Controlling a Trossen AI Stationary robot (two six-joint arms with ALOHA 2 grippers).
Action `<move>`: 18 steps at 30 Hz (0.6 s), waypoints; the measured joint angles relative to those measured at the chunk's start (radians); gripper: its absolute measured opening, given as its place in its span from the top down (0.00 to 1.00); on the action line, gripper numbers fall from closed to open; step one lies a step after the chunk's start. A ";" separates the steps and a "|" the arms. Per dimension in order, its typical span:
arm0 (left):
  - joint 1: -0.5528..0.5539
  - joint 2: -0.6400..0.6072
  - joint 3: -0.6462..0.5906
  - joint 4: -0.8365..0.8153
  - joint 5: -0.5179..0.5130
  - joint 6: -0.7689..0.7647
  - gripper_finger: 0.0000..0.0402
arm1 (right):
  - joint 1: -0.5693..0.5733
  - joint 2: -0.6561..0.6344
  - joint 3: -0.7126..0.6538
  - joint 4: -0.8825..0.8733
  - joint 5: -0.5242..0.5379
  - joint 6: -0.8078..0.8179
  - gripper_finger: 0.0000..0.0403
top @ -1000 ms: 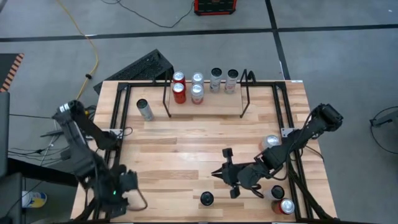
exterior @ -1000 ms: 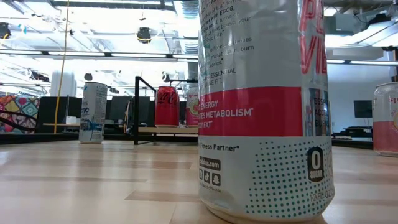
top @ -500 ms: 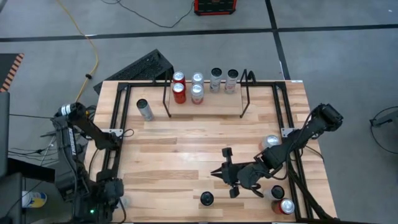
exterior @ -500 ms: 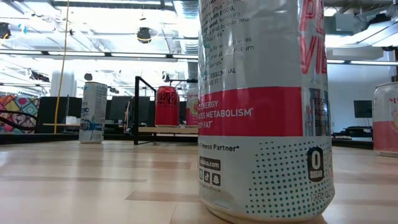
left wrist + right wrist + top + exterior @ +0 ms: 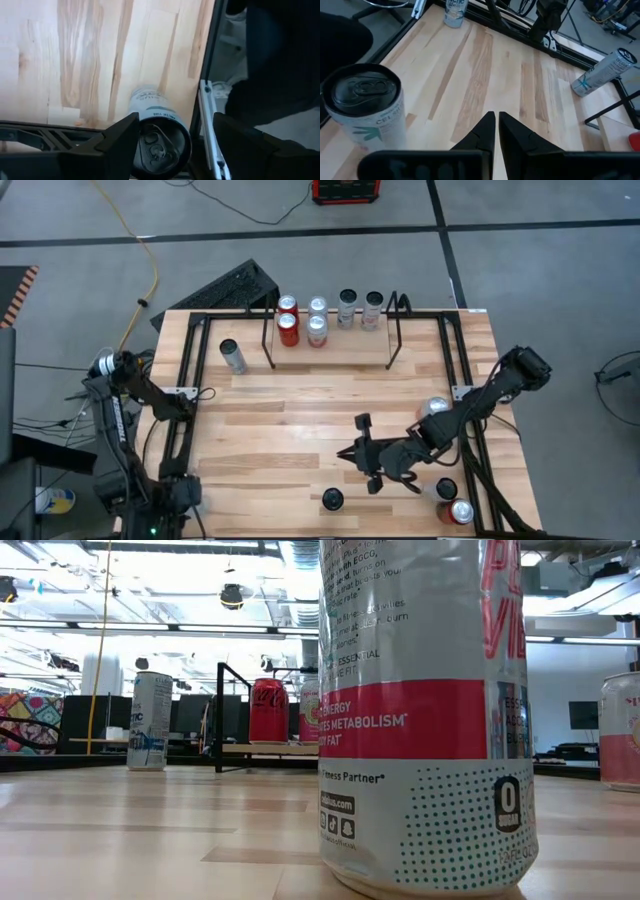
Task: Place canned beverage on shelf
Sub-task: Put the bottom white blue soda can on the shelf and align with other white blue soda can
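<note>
Can (image 5: pixel 159 142) stands upright at the front-left corner of the surface (image 5: pixel 300 420), straddled by the open left fingers (image 5: pixel 120 142), with the shelf (image 5: pixel 268 340) well away at the back and the right fingers (image 5: pixel 481 132) shut and empty mid-surface.

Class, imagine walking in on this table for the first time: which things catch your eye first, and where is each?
A huge white-and-pink can fills the low view, standing right before that camera. At the table's far edge, the black wire shelf already carries six upright cans. The right gripper hovers well above the near middle with fingers shut and empty, while the left gripper straddles a can at the near left corner.
</note>
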 joint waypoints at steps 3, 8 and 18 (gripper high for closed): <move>0.000 0.018 0.000 -0.007 0.000 0.001 0.40 | -0.005 0.000 0.000 0.000 -0.001 -0.039 0.88; 0.000 0.051 -0.002 -0.051 0.013 0.004 0.40 | -0.014 0.000 0.000 0.004 -0.002 -0.109 0.88; 0.003 0.055 -0.001 -0.064 0.120 -0.009 0.40 | -0.058 0.000 0.000 0.005 -0.113 -0.116 0.88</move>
